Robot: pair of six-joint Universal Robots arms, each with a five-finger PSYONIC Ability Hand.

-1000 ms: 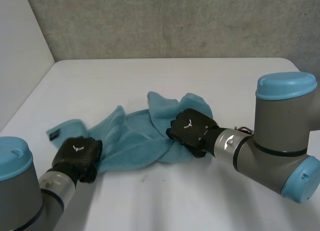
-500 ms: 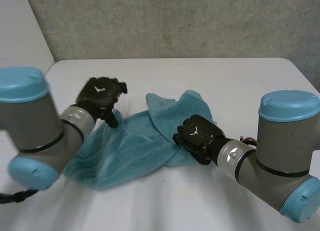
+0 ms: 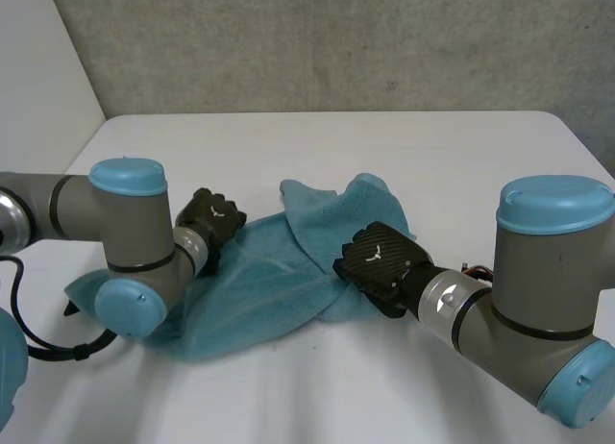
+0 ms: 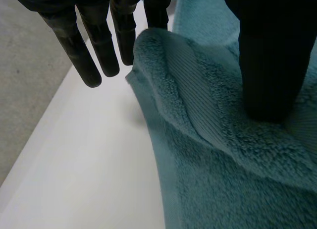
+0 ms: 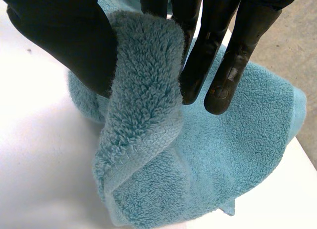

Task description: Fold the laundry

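Counter (image 3: 384, 156): white; carries the towel near its middle, between my arms.
Towel (image 3: 259, 281): teal, rumpled, not yet folded.
Right hand (image 3: 380, 266): clamps a thick fold at the towel's right edge between thumb and fingers.
Left hand (image 3: 209, 218): at the back edge, fingers straight, thumb lying on a ridge, gripping nothing.
Risk: if I pull with my right alone, the whole towel likely drags and bunches; the plush fold could slip my pinch.
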